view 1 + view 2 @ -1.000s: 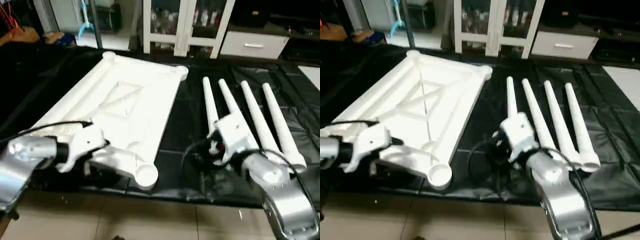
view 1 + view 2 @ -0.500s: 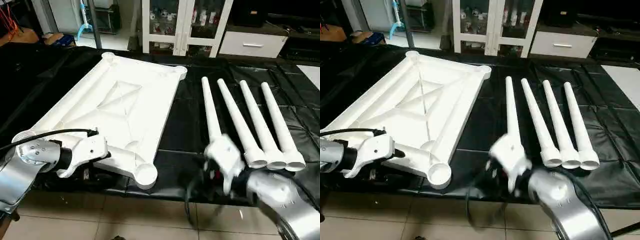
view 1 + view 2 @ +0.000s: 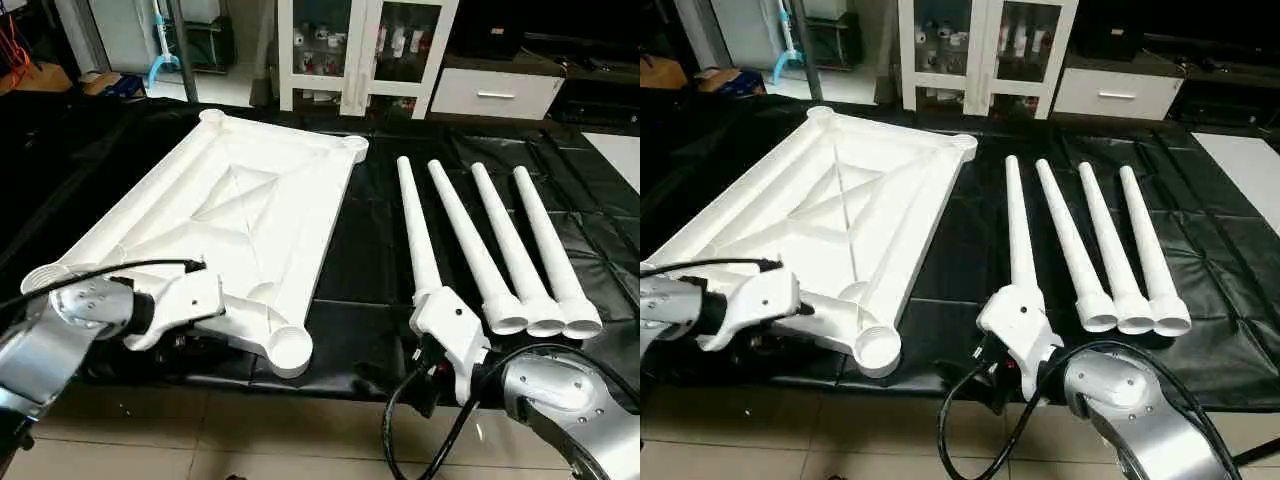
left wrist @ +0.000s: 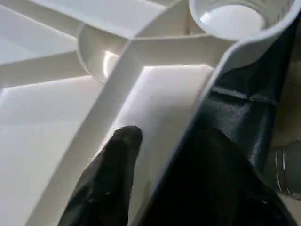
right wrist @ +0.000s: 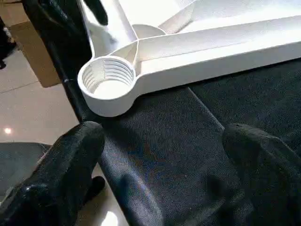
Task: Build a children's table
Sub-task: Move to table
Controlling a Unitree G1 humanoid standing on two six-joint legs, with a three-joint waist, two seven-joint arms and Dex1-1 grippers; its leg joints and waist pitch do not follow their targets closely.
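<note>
Silver forearms, white wrist housings, black cables and black rounded fingers [image 5: 70, 160]

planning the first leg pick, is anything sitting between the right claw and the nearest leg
Nothing visible does. The right claw is open over bare black mat, beside the wide end of the nearest leg. The other three legs lie beyond it, and the table top lies on the opposite side.
</note>
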